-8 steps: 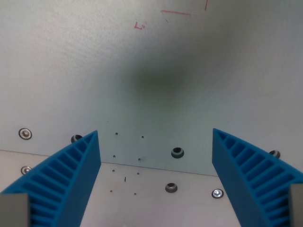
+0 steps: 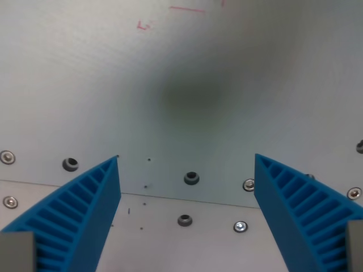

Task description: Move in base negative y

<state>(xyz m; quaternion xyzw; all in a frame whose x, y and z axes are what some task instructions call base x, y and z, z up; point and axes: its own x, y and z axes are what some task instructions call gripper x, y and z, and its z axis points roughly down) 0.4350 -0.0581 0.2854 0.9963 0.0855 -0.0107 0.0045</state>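
Here, the wrist view looks straight down at a pale grey desk (image 2: 181,68) from between the two blue ribbed fingers (image 2: 79,218) of the tool (image 2: 186,164). One finger fills the lower corner on the wrist view's left, the other the lower corner on the wrist view's right. They stand wide apart, with bare desk between them, and they hold nothing.

A thin seam (image 2: 187,199) crosses the desk from side to side in the lower part of the view, where two panels meet. Several small round fittings sit near this seam. A dark threaded hole (image 2: 191,178) lies just above it, near the middle between the fingers, and a second dark hole (image 2: 184,220) lies just below it. A bright screw head (image 2: 248,185) sits near the finger on the wrist view's right, and another screw (image 2: 240,227) lies lower, below the seam. Towards the wrist view's left edge are a dark hole (image 2: 70,164) and two bright screws (image 2: 7,157). A few tiny dark specks dot the surface between the fingers.

A soft, blurred shadow (image 2: 193,96) darkens the middle of the desk. Faint red pen marks (image 2: 144,25) show near the top edge.
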